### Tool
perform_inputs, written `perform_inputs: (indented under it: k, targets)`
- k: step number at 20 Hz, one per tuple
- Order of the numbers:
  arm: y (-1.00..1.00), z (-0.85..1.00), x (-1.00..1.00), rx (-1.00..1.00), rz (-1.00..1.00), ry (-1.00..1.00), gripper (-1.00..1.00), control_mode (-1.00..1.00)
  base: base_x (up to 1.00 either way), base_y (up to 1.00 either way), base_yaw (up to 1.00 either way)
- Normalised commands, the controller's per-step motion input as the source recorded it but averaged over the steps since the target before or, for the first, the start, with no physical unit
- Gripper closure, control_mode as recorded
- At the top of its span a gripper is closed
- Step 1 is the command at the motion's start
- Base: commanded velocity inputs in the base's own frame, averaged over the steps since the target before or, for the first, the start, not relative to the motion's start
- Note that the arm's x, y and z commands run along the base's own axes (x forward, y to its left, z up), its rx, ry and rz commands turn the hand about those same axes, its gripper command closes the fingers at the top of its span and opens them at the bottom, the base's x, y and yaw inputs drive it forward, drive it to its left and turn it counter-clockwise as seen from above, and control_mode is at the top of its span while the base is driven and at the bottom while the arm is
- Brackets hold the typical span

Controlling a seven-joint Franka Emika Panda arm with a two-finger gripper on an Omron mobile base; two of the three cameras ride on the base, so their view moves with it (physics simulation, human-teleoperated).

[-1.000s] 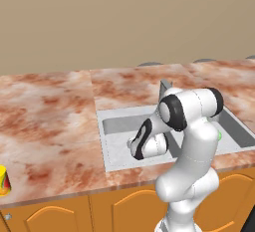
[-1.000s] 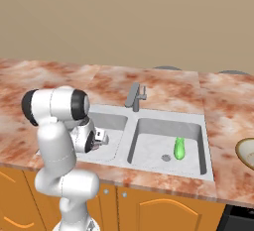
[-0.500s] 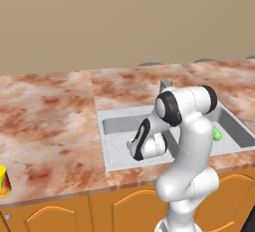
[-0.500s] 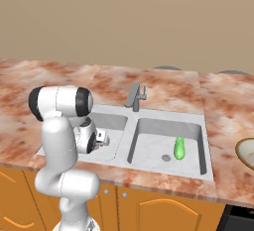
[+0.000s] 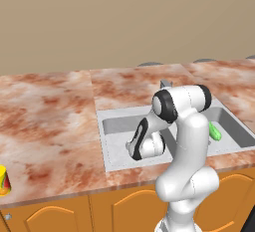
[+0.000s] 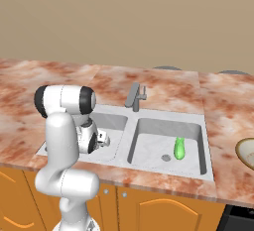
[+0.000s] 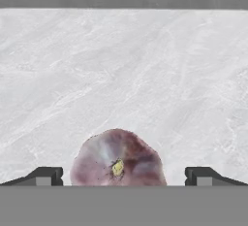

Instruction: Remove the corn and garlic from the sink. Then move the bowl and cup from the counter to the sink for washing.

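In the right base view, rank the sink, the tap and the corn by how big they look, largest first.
1. The sink, by far the largest.
2. The tap.
3. The corn, only slightly smaller than the tap; the tap stands farther from the camera, so this last ranking is unsure.

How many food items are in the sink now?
2. The corn lies in the right basin beside the drain. The garlic sits on the left basin floor, between the open gripper's fingertips.
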Motion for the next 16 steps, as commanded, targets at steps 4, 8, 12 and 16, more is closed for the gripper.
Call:
perform_inputs:
  k: [4, 8, 12, 16]
  targets:
    - [0.06, -0.15, 0.08, 0.0, 0.0, 0.03, -1.0, -1.0, 0.0, 0.0, 0.0]
    - [0.06, -0.16, 0.09, 0.0, 0.0, 0.05, -1.0, -1.0, 0.0, 0.0, 0.0]
    - [0.07, -0.17, 0.09, 0.0, 0.0, 0.07, -1.0, -1.0, 0.0, 0.0, 0.0]
    - [0.06, -0.16, 0.07, 0.0, 0.0, 0.05, 1.0, -1.0, 0.0, 0.0, 0.0]
